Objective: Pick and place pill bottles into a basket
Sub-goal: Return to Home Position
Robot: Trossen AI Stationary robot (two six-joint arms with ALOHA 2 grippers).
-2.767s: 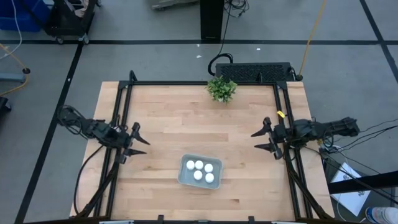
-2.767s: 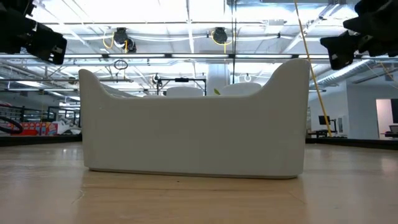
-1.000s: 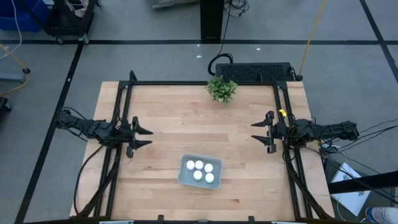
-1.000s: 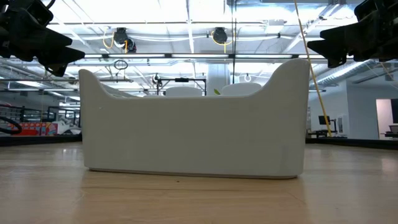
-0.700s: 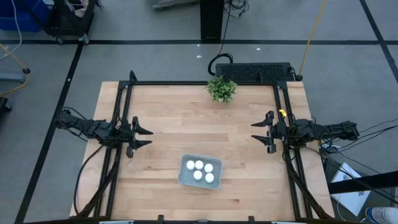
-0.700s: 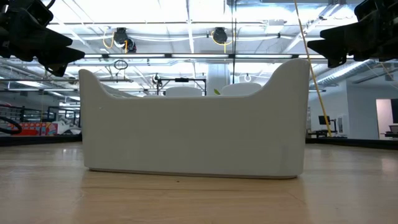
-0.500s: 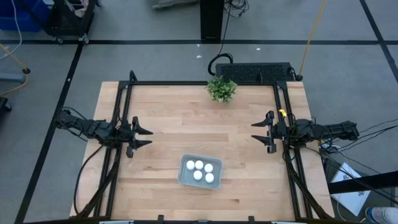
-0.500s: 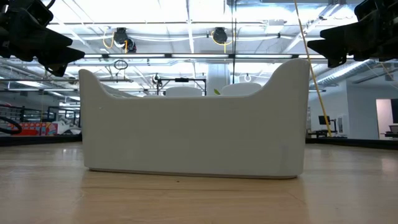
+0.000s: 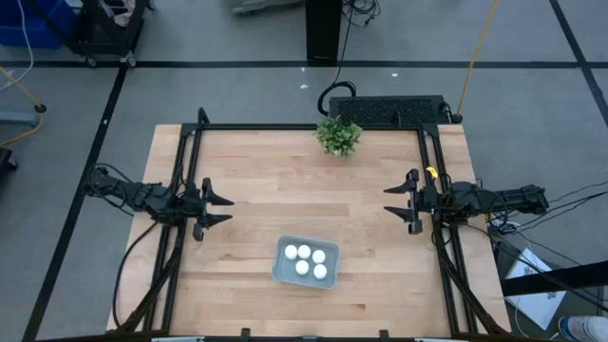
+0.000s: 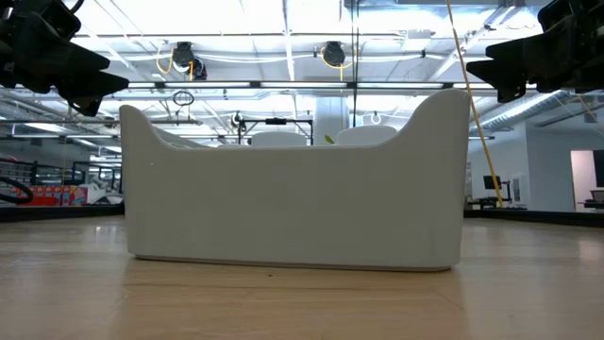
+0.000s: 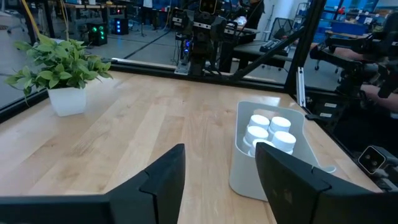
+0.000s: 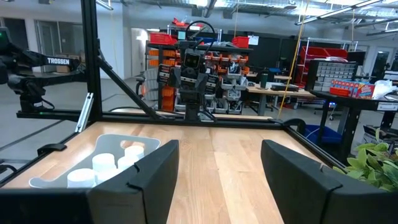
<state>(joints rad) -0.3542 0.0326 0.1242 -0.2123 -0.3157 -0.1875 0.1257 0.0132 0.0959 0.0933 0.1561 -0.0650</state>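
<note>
The pale grey-blue basket [image 9: 283, 272] stands on the table near its front edge, with several white pill bottles [image 9: 304, 259] upright inside it. It fills the low view [image 10: 293, 208] and also shows in the left wrist view [image 11: 239, 168] and the right wrist view [image 12: 43, 182]. My left gripper [image 9: 224, 209] is open and empty at the table's left edge. My right gripper [image 9: 390, 211] is open and empty at the table's right edge. Both are well apart from the basket.
A small green plant in a white pot [image 9: 338, 136] stands at the middle of the table's far edge. A black frame [image 9: 190, 152] runs along the table's left, right and far sides. Bare wood lies between the grippers and the basket.
</note>
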